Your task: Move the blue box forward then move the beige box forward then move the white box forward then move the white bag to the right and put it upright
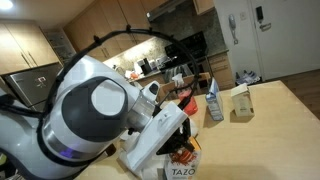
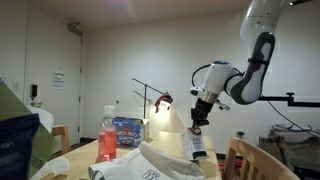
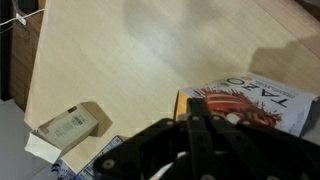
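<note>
the gripper (image 3: 197, 104), pressed together, holds the white box (image 3: 256, 104), beige box (image 3: 70, 125) nearby.

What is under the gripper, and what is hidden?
The white box, orange printed face showing, hangs from the shut gripper over the wooden table. The fingers cover its left edge; they pinch its top flap.

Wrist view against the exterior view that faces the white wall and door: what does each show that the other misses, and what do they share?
Only the wrist view: the white box's orange printed face with its lettering, and the beige box.
Only the exterior view: the arm at full length, the white bag lying crumpled, a red translucent container and a lamp.
Both: the gripper, shut and low over the wooden table.
</note>
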`<state>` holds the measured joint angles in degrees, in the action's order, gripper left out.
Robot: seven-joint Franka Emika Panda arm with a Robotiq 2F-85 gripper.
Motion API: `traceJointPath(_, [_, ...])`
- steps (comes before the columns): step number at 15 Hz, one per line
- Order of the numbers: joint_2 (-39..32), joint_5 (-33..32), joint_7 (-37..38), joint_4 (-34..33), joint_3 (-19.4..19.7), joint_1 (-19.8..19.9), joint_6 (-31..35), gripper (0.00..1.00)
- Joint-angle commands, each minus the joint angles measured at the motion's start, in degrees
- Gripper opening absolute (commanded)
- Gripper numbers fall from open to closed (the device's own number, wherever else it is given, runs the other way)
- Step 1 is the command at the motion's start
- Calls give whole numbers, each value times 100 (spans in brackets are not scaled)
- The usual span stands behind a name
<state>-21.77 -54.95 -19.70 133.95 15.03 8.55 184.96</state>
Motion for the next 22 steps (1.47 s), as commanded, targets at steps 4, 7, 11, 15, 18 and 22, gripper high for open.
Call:
traceJointPath(4, [540,-277,56,735,314,-421,179,0])
traceJointPath(7, [723,-317,36,955,302,-478,179,0])
traceJointPath(11, [1070,-440,22,1272,419,-516,181,0])
traceJointPath(15, [1629,-756,36,1596,745,-586,163,0])
traceJointPath(18, [2046,-1110,15,1855,893,-540,197,0])
traceJointPath(22, [2105,-1405,-26,2171,728,-574,350,0])
